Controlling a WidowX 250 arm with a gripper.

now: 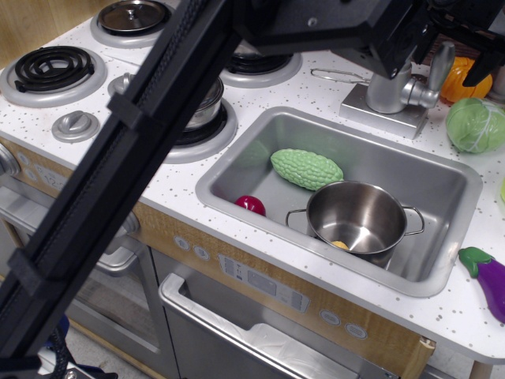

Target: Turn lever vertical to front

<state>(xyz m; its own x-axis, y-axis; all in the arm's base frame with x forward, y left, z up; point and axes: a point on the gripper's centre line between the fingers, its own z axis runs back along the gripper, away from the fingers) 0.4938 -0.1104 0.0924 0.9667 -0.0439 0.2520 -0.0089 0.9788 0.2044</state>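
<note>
The silver-grey lever (439, 65) stands nearly upright, joined by a rounded knob (427, 95) to the grey tap post (387, 89) on its square base (379, 112) behind the sink. My black gripper (447, 57) is at the top right, straddling the lever's upper end. One dark finger (480, 73) shows to the lever's right. The other side merges with the black arm (339, 24) to the lever's left. The jaws look spread, not clamped on the lever.
The sink (237, 170) holds a green bumpy gourd (306, 169), a red fruit (250, 205) and a steel pot (357, 219). A green cabbage (476, 125) and an orange item (459, 81) lie right of the tap. A wire loop (339, 76) lies left. An eggplant (488, 280) lies front right.
</note>
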